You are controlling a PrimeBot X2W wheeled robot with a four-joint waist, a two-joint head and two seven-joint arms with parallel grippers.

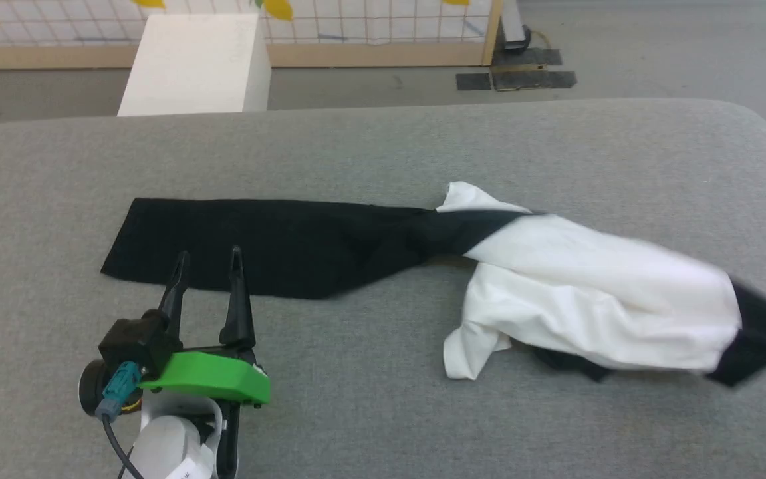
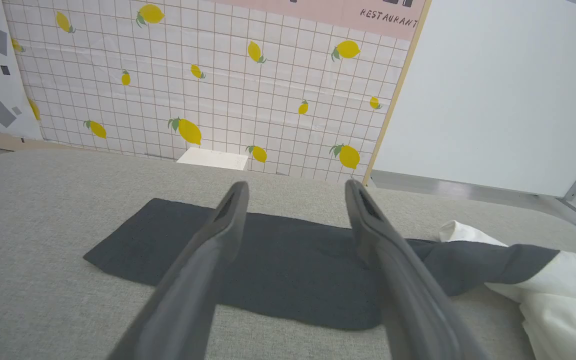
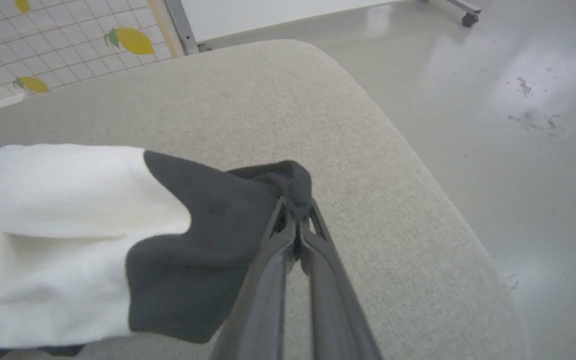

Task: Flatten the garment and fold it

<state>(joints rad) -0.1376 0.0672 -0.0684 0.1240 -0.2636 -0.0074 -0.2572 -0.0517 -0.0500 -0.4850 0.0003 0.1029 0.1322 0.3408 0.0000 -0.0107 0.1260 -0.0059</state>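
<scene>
The work in hand is the flattening; no folding has begun. The garment (image 1: pixel 556 279), a soft white T-shirt with black sleeves, lies across the middle of the grey fabric-covered bench (image 1: pixel 356 153). One long black sleeve (image 1: pixel 256 243) is spread flat toward 9 o'clock. The white cotton body (image 1: pixel 596 293) is bunched and creased toward 3 o'clock, with a loose flap hanging down at about 7 o'clock of the heap.

The right gripper (image 3: pixel 295 220) is pinched tight on the bunched end of the other black sleeve (image 3: pixel 203 250), near the bench's rounded corner at 3 o'clock; the cloth at that end is blurred in the head view. The left gripper (image 1: pixel 210 266) stands fully open and holds nothing, its fingertips pointing toward 12 o'clock at the near edge of the flat sleeve, with the sleeve lying between and beyond them in the left wrist view (image 2: pixel 296 200).

As I judge it, the next move calls for drawing the held sleeve out toward 3 o'clock so the body opens. The left gripper should pin or grip the flat sleeve first, otherwise the whole shirt may simply slide along.
</scene>
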